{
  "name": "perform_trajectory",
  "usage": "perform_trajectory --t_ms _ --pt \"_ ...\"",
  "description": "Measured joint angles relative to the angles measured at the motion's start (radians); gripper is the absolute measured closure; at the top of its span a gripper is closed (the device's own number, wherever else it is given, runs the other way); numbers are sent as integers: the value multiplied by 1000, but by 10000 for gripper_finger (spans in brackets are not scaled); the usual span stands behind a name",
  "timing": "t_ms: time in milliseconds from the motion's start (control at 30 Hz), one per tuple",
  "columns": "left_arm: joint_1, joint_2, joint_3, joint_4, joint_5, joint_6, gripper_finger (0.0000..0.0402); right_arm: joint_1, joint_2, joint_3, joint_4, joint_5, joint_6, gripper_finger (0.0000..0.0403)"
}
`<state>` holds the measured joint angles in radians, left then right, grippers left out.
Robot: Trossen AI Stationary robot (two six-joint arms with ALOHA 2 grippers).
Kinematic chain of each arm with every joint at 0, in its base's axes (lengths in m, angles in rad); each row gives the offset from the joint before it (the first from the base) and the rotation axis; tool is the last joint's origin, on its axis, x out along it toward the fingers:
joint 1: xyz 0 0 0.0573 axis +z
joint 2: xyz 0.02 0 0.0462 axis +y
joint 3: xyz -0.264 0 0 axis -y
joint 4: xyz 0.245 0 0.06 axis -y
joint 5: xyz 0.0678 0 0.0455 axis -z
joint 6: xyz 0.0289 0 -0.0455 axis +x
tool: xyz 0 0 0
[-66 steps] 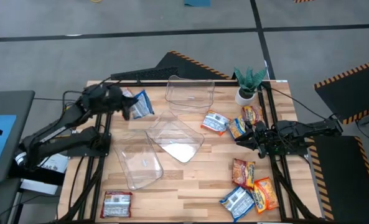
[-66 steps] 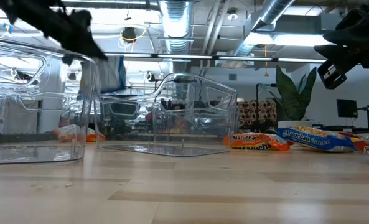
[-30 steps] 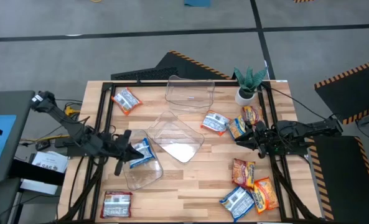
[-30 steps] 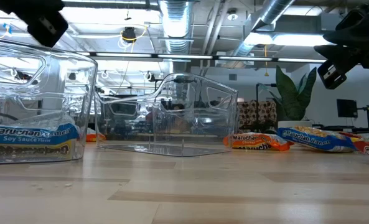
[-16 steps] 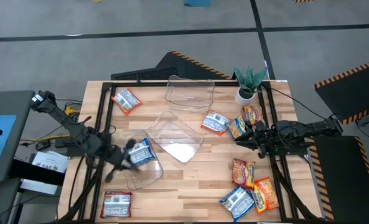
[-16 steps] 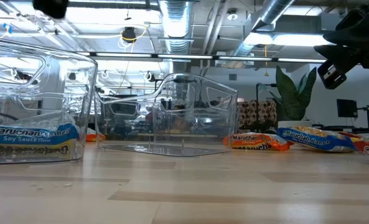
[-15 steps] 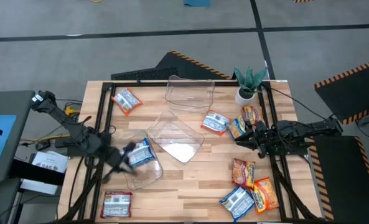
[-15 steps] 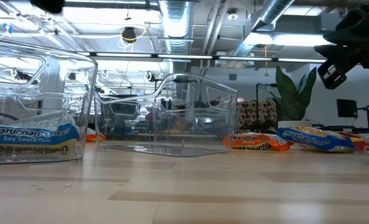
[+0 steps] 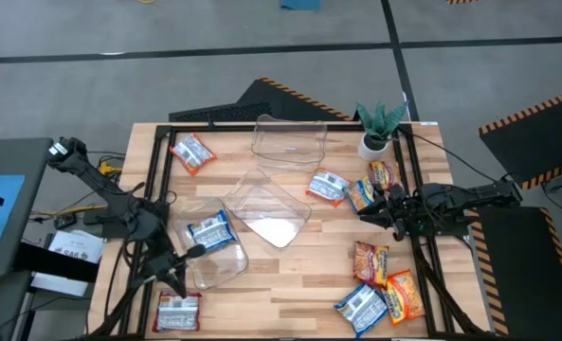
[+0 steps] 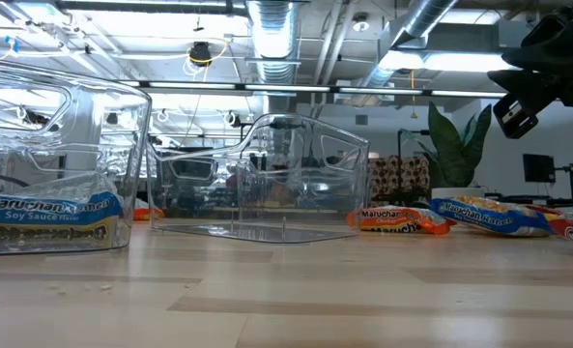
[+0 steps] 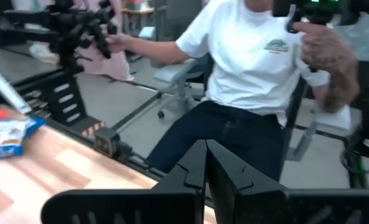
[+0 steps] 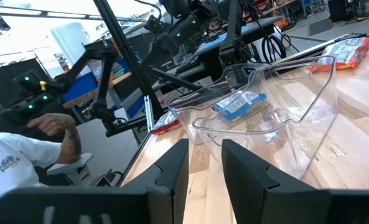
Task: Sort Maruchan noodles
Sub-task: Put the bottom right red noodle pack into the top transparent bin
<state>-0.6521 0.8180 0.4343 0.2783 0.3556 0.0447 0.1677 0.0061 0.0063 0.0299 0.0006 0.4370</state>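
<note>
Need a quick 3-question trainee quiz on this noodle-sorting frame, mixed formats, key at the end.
1. True or false: the blue-and-white crinkly ramen packet lies inside the clear plastic bin nearest the left arm.
2. Which gripper is shut: A left gripper, B right gripper?
3. Fill in: the red-and-white packet at the table's front-left corner lies ___ any bin.

Key: 1 true; 2 A; 3 outside.

Three clear bins [image 9: 266, 213] crowd the table's [image 9: 290, 284] middle and left, one holding a blue packet [image 9: 208, 233], so a gripper crossing there must pass above their walls. Bare wood lies open along the near edge between the red packet [image 9: 177, 311] and the right-hand packets [image 9: 380, 284]. A plant [image 9: 377, 128] blocks the far right corner, with packets [image 9: 356, 189] scattered beside it.
</note>
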Motion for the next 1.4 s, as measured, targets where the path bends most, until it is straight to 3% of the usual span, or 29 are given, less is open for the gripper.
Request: perform_trajectory --t_ms 200,467,667,833,1133,1233,1400 --pt "0 30 0 78 -12 -26 393 0 0 0 0 0 0 280" --pt "0 33 0 113 -23 -68 320 0 0 0 0 0 0 280" --pt "-17 52 0 184 154 -113 278 0 0 0 0 0 -3 280" --pt "-59 134 8 330 246 -217 283 0 0 0 0 0 -3 280" --pt "-122 290 120 572 238 -353 298 0 0 0 0 0 -3 280" --pt "-177 314 144 679 252 -338 299 0 0 0 0 0 -3 280" --pt "-274 317 159 706 262 -211 299 0 0 0 0 0 -2 280"
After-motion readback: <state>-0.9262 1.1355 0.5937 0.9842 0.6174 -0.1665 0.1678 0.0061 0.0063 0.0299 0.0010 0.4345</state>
